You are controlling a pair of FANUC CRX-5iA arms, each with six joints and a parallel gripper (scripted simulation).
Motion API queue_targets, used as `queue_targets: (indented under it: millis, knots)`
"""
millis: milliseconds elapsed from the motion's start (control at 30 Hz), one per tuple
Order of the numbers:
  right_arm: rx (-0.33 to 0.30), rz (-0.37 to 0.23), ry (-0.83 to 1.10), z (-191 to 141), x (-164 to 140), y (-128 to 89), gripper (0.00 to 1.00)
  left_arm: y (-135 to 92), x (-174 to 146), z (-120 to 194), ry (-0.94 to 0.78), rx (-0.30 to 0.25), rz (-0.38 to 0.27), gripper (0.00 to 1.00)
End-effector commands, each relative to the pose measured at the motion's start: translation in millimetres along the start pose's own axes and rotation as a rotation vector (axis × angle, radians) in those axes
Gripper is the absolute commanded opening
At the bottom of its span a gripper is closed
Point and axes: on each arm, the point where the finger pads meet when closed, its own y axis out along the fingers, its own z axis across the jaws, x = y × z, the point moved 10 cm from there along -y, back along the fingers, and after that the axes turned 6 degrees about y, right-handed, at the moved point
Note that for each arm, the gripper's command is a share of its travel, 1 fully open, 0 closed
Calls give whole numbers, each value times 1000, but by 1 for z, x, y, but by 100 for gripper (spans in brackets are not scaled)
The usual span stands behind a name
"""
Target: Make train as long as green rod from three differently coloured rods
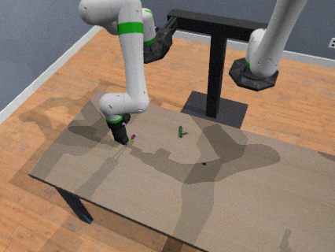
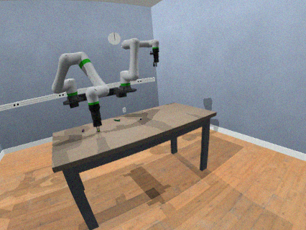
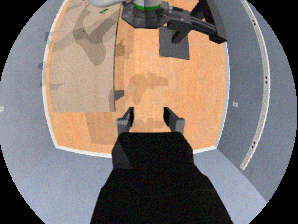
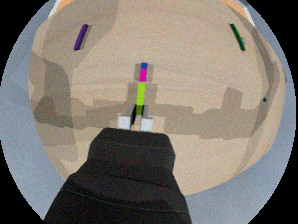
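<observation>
Train (image 4: pixel 143 75): blue, magenta, lime; straight; lime end between right hand's (image 4: pixel 136 114) fingertips.

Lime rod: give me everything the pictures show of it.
The lime rod is a slim, straight, plain yellow-green bar, matte-looking, longer than the magenta rod. The right gripper is shut on its near end, which looks darker in shade. Its far end points at the magenta rod's free end, nearly in line; whether they touch, or it lies fully down, I cannot tell.
</observation>
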Motion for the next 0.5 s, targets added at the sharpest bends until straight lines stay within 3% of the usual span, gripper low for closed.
queue_targets:
  millis: [0, 467]
  knots:
    - [1, -2, 0, 0, 1, 2, 24, -1, 0, 0, 0, 0, -2, 100]
    - [1, -2, 0, 0, 1, 6, 24, -1, 0, 0, 0, 0, -2, 100]
